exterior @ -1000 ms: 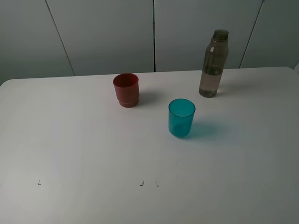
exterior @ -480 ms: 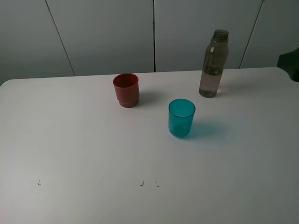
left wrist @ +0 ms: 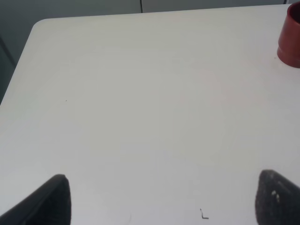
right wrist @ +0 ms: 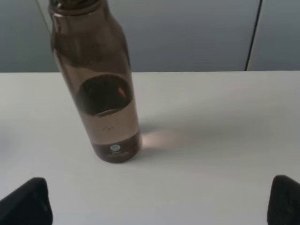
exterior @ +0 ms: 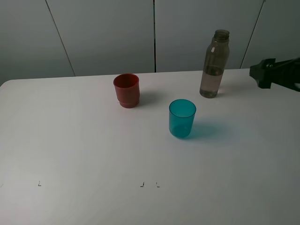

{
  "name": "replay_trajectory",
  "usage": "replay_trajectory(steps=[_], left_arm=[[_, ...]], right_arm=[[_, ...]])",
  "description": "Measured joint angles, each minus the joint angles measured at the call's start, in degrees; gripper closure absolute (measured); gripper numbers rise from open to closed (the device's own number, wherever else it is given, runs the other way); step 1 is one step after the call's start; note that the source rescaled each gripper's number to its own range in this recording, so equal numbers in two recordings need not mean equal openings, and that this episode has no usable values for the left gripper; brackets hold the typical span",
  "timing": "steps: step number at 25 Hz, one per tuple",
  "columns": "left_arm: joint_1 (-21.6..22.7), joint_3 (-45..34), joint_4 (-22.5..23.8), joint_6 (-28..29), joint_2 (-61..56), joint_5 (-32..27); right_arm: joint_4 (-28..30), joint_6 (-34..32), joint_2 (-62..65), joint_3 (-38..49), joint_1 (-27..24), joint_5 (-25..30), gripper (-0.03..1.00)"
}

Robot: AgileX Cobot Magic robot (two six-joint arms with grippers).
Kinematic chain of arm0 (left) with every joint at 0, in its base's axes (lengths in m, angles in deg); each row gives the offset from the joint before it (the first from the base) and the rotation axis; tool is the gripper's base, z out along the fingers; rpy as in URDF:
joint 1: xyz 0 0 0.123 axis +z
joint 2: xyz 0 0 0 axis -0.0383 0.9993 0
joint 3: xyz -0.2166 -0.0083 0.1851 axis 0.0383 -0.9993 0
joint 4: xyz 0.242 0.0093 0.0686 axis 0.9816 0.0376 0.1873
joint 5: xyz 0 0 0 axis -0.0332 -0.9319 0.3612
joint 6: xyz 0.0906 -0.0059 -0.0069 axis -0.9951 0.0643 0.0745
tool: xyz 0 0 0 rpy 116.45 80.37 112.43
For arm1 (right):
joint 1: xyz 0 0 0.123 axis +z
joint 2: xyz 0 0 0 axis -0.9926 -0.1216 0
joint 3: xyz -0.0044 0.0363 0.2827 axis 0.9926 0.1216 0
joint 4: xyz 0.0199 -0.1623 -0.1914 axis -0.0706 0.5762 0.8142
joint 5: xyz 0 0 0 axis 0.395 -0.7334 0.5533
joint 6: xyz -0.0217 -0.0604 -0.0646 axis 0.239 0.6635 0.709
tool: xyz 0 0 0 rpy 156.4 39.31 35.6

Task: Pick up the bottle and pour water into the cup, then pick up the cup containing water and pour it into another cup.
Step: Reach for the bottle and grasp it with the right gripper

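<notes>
The smoky grey-brown bottle [exterior: 213, 65] stands upright at the back right of the white table [exterior: 84, 145], partly filled with water; the right wrist view shows the bottle [right wrist: 99, 89] close ahead. The teal cup [exterior: 182, 118] stands in the middle, and the red-brown cup [exterior: 126, 90] stands to its back left, also showing as a red cup [left wrist: 291, 37] at the edge of the left wrist view. My right gripper [exterior: 262, 75] reaches in from the right edge, open, a short way right of the bottle. The left gripper [left wrist: 161, 199] is open over bare table with nothing between its fingers.
Grey wall panels [exterior: 103, 33] rise right behind the table's far edge. Small dark marks [exterior: 142, 184] lie on the tabletop near the front. The table's left corner [left wrist: 37, 26] shows in the left wrist view.
My right arm has come into view from the right edge and moved left toward the bottle. Bottle and both cups have not moved.
</notes>
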Motion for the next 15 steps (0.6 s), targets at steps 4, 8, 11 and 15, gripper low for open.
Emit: replay_trajectory(steps=[4, 8, 11, 15], left_arm=[[0.0, 0.0, 0.0, -0.4, 0.0, 0.0], [0.0, 0.0, 0.0, -0.4, 0.0, 0.0], [0.0, 0.0, 0.0, -0.4, 0.0, 0.0], [0.0, 0.0, 0.0, -0.4, 0.0, 0.0]], right_arm=[[8.1, -4.1, -7.4, 0.0, 0.2, -9.7, -0.03], [14.6, -5.4, -14.5, 0.0, 0.2, -19.5, -0.03], [19.2, -5.8, -19.4, -0.6, 0.2, -24.1, -0.03], [20.6, -5.9, -24.8, -2.8, -0.3, -28.4, -0.03]])
